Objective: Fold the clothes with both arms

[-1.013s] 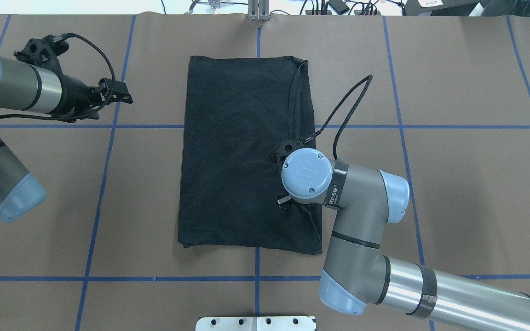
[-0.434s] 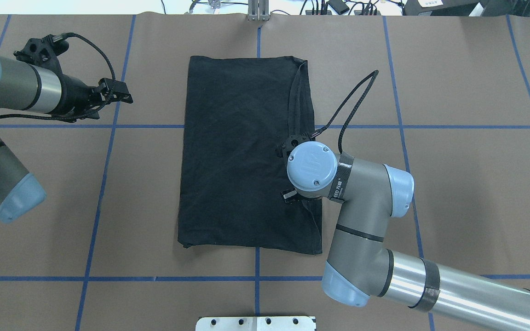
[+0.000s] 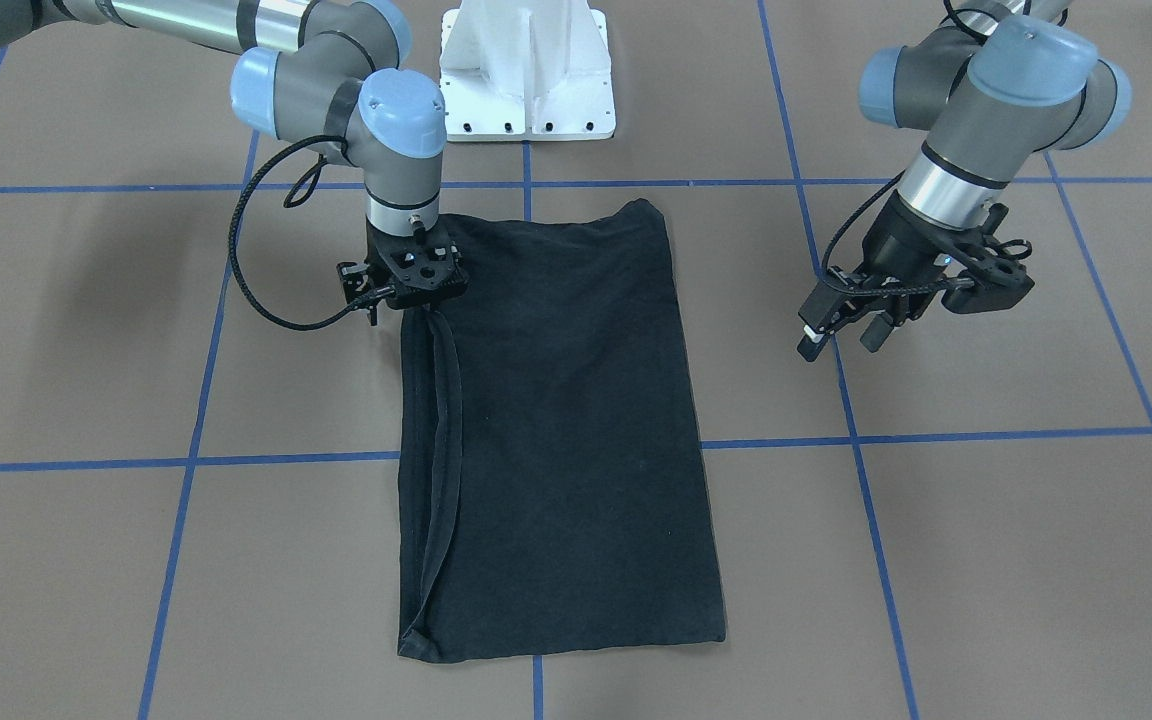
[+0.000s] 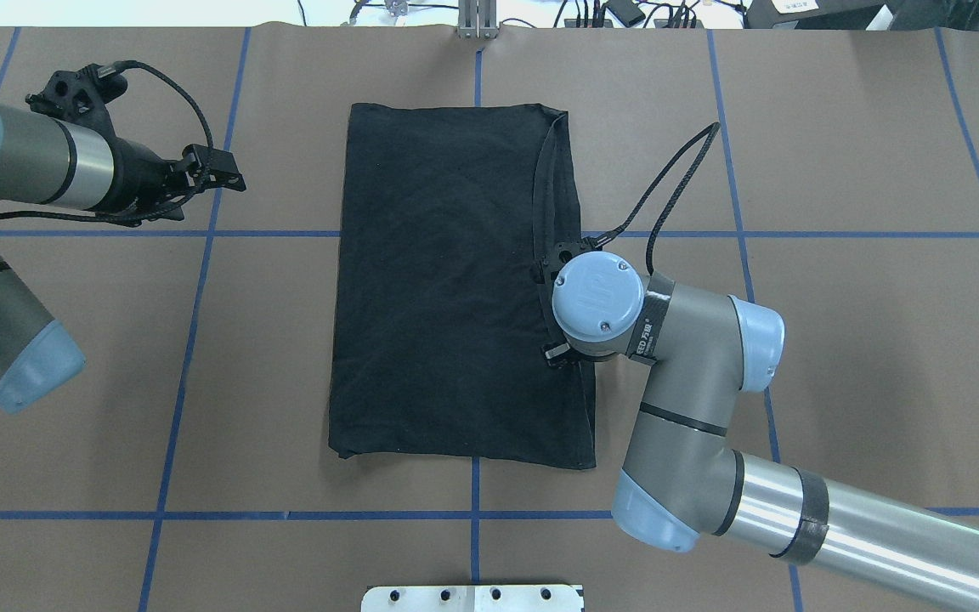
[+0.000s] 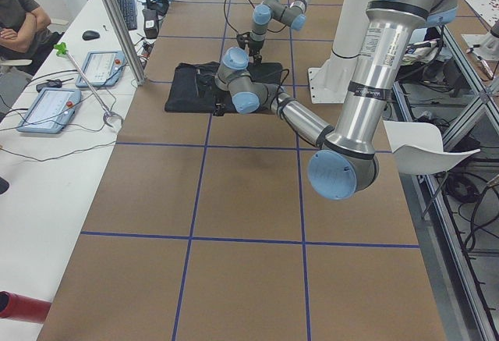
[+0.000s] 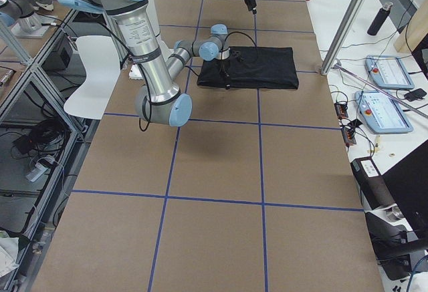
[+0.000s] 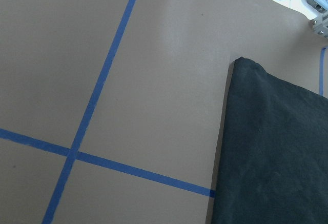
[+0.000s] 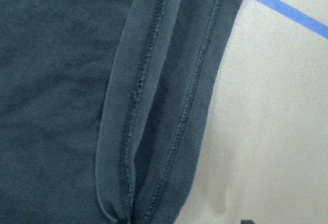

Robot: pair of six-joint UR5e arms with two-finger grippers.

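Black cotton T-shirt lying as long rectangle (lengthwise folds seemingly done); crosswise fold remaining. Black right gripper hanging over its side edge, grip unreadable; black left gripper hanging spread, empty.

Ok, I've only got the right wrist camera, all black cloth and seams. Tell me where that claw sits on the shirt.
Observer: The right claw hangs over the folded-in strip along the T-shirt's long edge, on the robot's right side.
Operator: Now give me the other one.
Observer: The left claw is open, above bare table, clear of the shirt's opposite long edge.
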